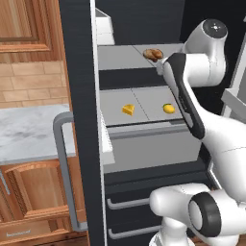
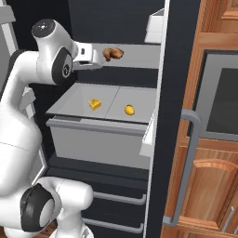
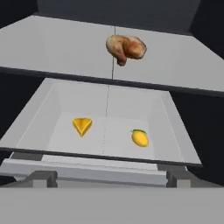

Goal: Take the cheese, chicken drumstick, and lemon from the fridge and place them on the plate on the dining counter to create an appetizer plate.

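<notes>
Fingers [image 3: 111, 177] spread wide, apparently empty; hand view shows chicken drumstick [image 3: 126, 48] above cheese [image 3: 82, 126], lemon [image 3: 140, 138].

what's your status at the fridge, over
Gripper open, empty. Chicken drumstick on upper shelf; cheese and lemon on shelf below. Nothing in the way.

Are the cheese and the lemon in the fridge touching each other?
Apart. The hand view shows bare grey shelf between the cheese and the lemon.
</notes>
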